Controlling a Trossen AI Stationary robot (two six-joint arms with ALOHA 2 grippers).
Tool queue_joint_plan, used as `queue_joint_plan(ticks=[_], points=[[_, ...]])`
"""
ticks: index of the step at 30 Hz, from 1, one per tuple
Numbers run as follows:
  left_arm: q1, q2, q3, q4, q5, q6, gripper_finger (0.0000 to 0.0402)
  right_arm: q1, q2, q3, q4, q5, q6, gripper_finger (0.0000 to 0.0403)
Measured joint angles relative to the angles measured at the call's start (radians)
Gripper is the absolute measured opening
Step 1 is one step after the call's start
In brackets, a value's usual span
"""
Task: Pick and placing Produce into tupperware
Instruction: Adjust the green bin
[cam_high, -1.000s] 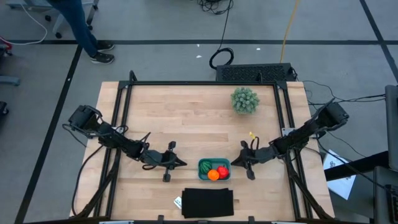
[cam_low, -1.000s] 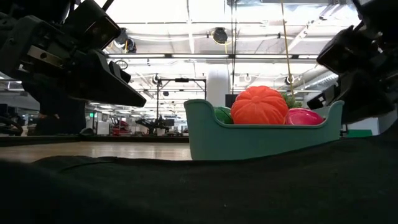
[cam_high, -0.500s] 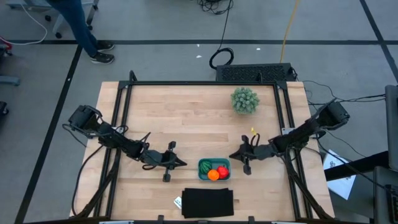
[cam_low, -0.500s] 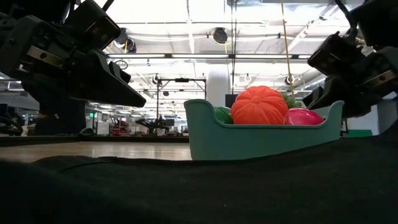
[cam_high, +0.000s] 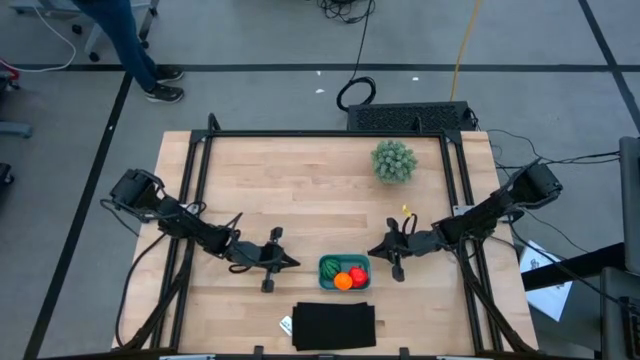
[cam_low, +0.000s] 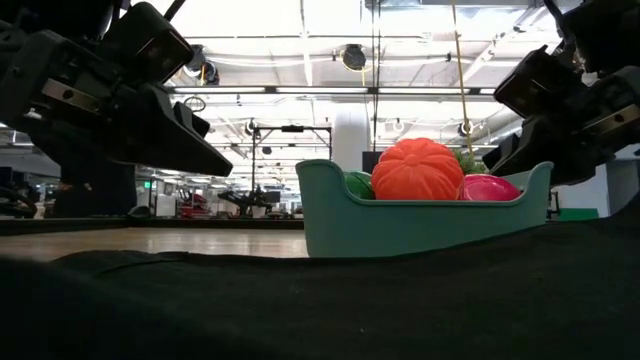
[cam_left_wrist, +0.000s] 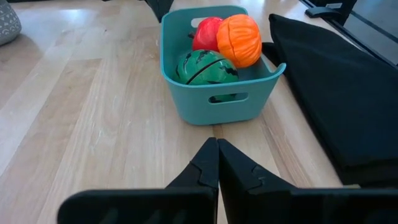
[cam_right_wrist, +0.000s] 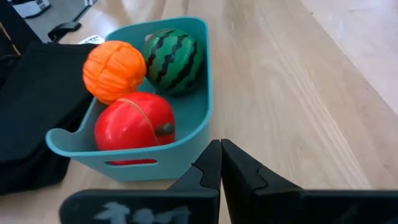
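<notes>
The teal tupperware stands on the table near its near edge. Inside it sit all three produce pieces: the dark green striped ball, the orange ball and the red roundish one. My left gripper is shut and hovers just off the container's left side, its tips pointing at the container's wall. My right gripper is shut too, off the container's right side and slightly toward the far edge, its tips aimed at the container's wall. Neither holds anything.
A flat black rectangle lies right in front of the container at the near edge. A fuzzy pale-green plant stands toward the far right of the table. A small yellow item lies near the right arm. A person's legs show on the floor beyond.
My right gripper has drawn a little toward the far edge, away from the container's right end. The left arm, the container and the three pieces inside have stayed where they were.
</notes>
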Motion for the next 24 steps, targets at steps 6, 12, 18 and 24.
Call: queue_joint_plan(ticks=[6, 12, 18, 24], points=[[0.0, 0.0, 0.0, -0.012, 0.0, 0.0, 0.0001, 0.0, 0.0, 0.0, 0.004, -0.027, -0.003, 0.0], [0.0, 0.0, 0.0, -0.012, 0.0, 0.0, 0.0001, 0.0, 0.0, 0.0, 0.013, -0.05, -0.011, 0.0], [0.0, 0.0, 0.0, -0.012, -0.001, 0.001, 0.0001, 0.001, 0.0, 0.0, 0.021, -0.054, -0.023, 0.0], [0.0, 0.0, 0.0, -0.012, -0.001, 0.0, 0.0004, 0.002, 0.0, 0.0, 0.021, -0.058, -0.025, 0.0]])
